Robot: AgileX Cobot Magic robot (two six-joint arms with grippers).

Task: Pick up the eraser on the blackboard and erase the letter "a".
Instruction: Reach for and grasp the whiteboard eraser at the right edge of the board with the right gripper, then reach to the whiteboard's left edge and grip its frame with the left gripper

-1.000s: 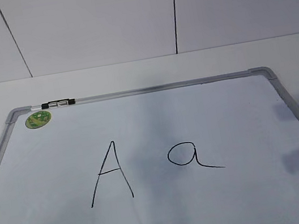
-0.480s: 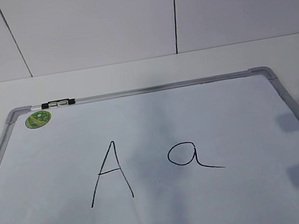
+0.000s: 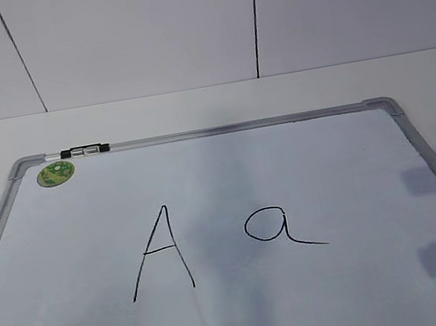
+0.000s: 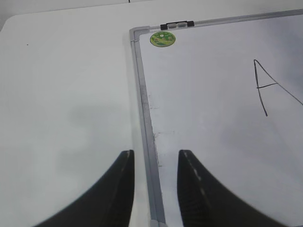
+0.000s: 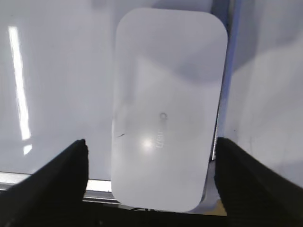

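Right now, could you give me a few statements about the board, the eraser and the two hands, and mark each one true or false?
1. The letter "a" has been wiped off the blackboard. False: it is intact, right of the capital A.
2. The right hand is open, its fingers on either side of the eraser. True.
3. The left hand holds the eraser. False: it is open and empty, straddling the board's left frame edge.
4. A green sticker sits in the board's far left corner. True.
5. The eraser lies in the middle of the board. False: it is at the near right corner.
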